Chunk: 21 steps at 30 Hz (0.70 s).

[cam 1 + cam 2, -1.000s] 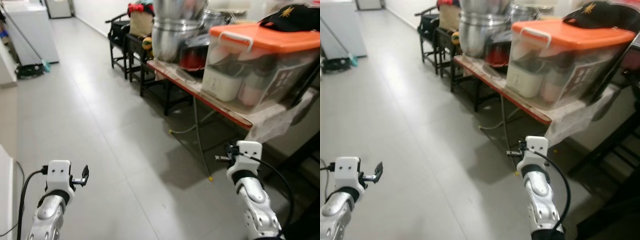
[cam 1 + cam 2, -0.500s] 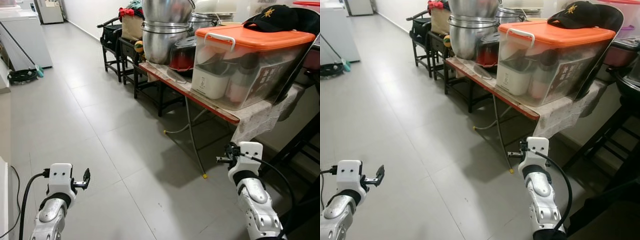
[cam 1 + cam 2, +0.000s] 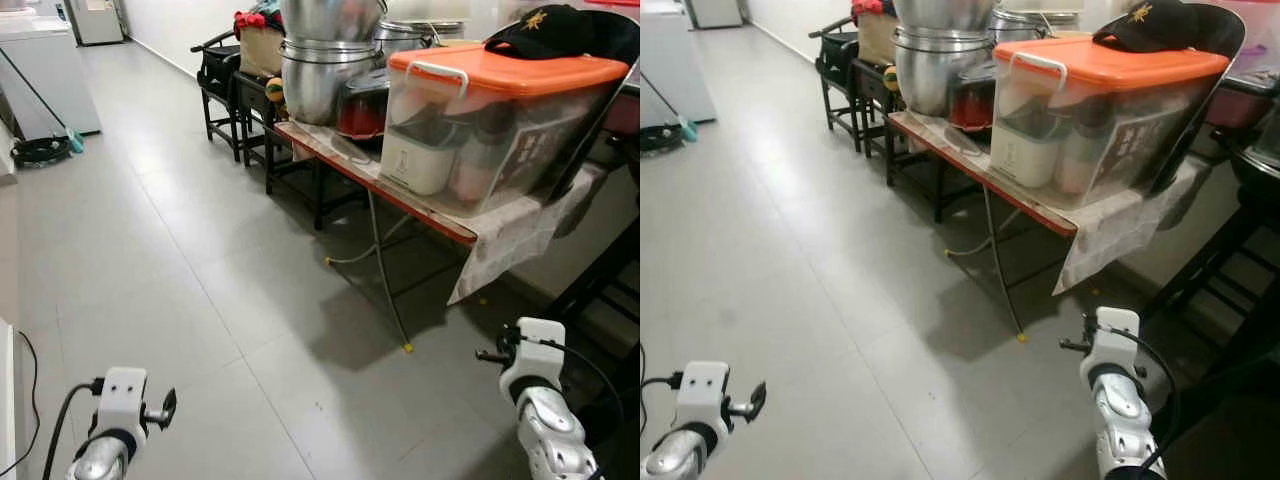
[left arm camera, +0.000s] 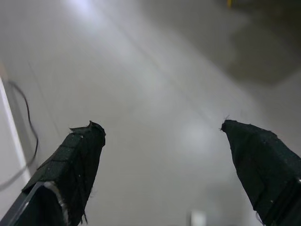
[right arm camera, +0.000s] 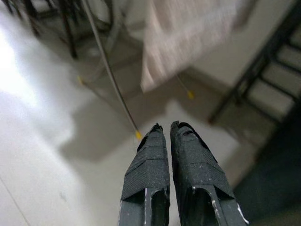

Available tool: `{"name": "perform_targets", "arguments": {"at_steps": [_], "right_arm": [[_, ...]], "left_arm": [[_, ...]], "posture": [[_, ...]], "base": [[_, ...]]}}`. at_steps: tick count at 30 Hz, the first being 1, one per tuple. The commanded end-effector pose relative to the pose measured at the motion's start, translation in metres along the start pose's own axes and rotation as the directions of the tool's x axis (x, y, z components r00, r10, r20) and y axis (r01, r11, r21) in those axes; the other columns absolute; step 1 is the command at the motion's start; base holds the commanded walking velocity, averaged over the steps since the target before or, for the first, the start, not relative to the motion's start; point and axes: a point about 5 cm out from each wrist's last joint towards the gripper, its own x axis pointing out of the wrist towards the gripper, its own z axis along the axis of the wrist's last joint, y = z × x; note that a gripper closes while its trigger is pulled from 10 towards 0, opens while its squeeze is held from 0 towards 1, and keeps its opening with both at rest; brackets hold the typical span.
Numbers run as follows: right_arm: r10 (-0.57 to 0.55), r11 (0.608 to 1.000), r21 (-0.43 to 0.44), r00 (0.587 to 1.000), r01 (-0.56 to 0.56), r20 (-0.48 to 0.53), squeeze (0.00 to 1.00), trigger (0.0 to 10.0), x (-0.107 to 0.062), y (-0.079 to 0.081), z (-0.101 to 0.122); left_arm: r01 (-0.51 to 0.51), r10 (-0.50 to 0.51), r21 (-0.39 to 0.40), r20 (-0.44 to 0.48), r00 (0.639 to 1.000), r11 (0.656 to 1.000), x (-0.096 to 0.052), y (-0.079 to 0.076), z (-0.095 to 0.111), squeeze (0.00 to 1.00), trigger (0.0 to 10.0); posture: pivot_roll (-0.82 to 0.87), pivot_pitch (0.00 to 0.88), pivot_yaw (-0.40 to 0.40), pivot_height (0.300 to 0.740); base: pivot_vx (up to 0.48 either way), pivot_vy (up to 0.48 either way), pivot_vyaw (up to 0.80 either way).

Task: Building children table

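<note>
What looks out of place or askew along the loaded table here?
A black cap sits on the orange lid of the storage bin, and the table cover hangs unevenly off the table's near corner. Nothing looks spilled or broken.

Both arms dropped lower in head views, left pincer (image 4: 160, 141) & right pincer (image 5: 170, 129) over floor.

Bright even indoor light, glare on floor (image 3: 150, 200), soft shadow under table (image 3: 400, 195), blurred wrist views

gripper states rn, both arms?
Left gripper: open, holding nothing, over the grey tiled floor.
Right gripper: shut, holding nothing.
</note>
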Motion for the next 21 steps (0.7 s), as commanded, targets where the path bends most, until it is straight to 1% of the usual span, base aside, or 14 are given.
{"name": "perform_targets", "arguments": {"at_steps": [1,2,4,5,6,7,9,10,13,16,17,18,20,21], "right_arm": [[0.006,1.000,-0.011,0.999,-0.006,-0.043,0.00,10.0,-0.003,-0.002,-0.013],[0.006,1.000,-0.011,0.999,-0.006,-0.043,0.00,10.0,-0.003,-0.002,-0.013],[0.000,1.000,-0.019,0.997,-0.002,-0.079,0.00,10.0,-0.005,-0.006,-0.023],[0.000,1.000,-0.019,0.997,-0.002,-0.079,0.00,10.0,-0.005,-0.006,-0.023],[-0.001,1.000,-0.022,0.995,-0.001,-0.098,0.00,10.0,-0.007,-0.008,-0.027],[-0.001,1.000,-0.022,0.995,-0.001,-0.098,0.00,10.0,-0.007,-0.008,-0.027],[-0.010,0.999,-0.034,0.990,0.005,-0.143,0.00,10.0,-0.008,-0.012,-0.036],[-0.015,0.999,-0.046,0.987,0.007,-0.163,0.00,10.0,-0.009,-0.014,-0.039],[-0.018,0.999,-0.054,0.985,0.009,-0.174,0.00,10.0,-0.009,-0.015,-0.042],[-0.032,0.997,-0.077,0.975,0.016,-0.218,0.00,10.0,-0.012,-0.021,-0.051],[-0.036,0.997,-0.081,0.974,0.018,-0.224,0.00,10.0,-0.013,-0.022,-0.052],[-0.036,0.997,-0.081,0.974,0.018,-0.224,0.00,10.0,-0.013,-0.022,-0.052],[-0.037,0.996,-0.089,0.973,0.017,-0.226,0.00,10.0,-0.014,-0.023,-0.053],[-0.037,0.996,-0.089,0.973,0.017,-0.226,0.00,10.0,-0.014,-0.023,-0.053]], "left_arm": [[-0.001,0.002,0.023,-0.046,0.999,1.000,-0.004,0.001,-0.013,0.00,10.0],[-0.001,0.002,0.023,-0.046,0.999,1.000,-0.004,0.001,-0.013,0.00,10.0],[-0.004,0.008,0.043,-0.085,0.996,0.999,-0.008,0.000,-0.025,0.00,10.0],[-0.004,0.008,0.043,-0.085,0.996,0.999,-0.008,0.000,-0.025,0.00,10.0],[-0.012,0.019,0.064,-0.110,0.994,0.998,-0.010,0.001,-0.032,0.00,10.0],[-0.012,0.019,0.064,-0.110,0.994,0.998,-0.010,0.001,-0.032,0.00,10.0],[-0.040,0.059,0.118,-0.166,0.984,0.992,-0.014,0.007,-0.046,0.00,10.0],[-0.045,0.071,0.132,-0.197,0.978,0.990,-0.016,0.010,-0.053,0.00,10.0],[-0.047,0.076,0.139,-0.216,0.973,0.989,-0.018,0.012,-0.058,0.00,10.0],[-0.027,0.089,0.202,-0.302,0.949,0.979,-0.028,0.015,-0.079,0.00,10.0],[-0.019,0.087,0.206,-0.324,0.942,0.978,-0.032,0.014,-0.085,0.00,10.0],[-0.019,0.087,0.206,-0.324,0.942,0.978,-0.032,0.014,-0.085,0.00,10.0],[-0.003,0.075,0.195,-0.361,0.930,0.981,-0.039,0.011,-0.096,0.00,10.0],[-0.003,0.075,0.195,-0.361,0.930,0.981,-0.039,0.011,-0.096,0.00,10.0]], "posture": [[0.18,0.002,-0.023,0.705],[0.18,0.002,-0.023,0.705],[0.19,0.001,-0.026,0.695],[0.19,0.001,-0.026,0.695],[0.18,0.000,-0.024,0.690],[0.18,0.000,-0.024,0.690],[0.18,0.001,-0.020,0.680],[0.18,0.000,-0.024,0.675],[0.18,0.001,-0.024,0.670],[0.17,0.008,-0.023,0.655],[0.16,0.012,-0.020,0.650],[0.16,0.012,-0.020,0.650],[0.16,0.017,-0.018,0.640],[0.16,0.017,-0.018,0.640]], "base": [[0.000,0.000,0.00],[0.000,0.000,0.00],[0.000,0.000,0.00],[0.000,0.000,0.00],[0.000,0.000,0.00],[0.000,0.000,0.00],[0.000,0.000,0.00],[0.000,0.000,0.00],[0.000,0.000,0.00],[0.000,0.000,0.00],[0.000,0.000,0.00],[0.000,0.000,0.00],[0.000,0.000,0.00],[0.000,0.000,0.00]]}}
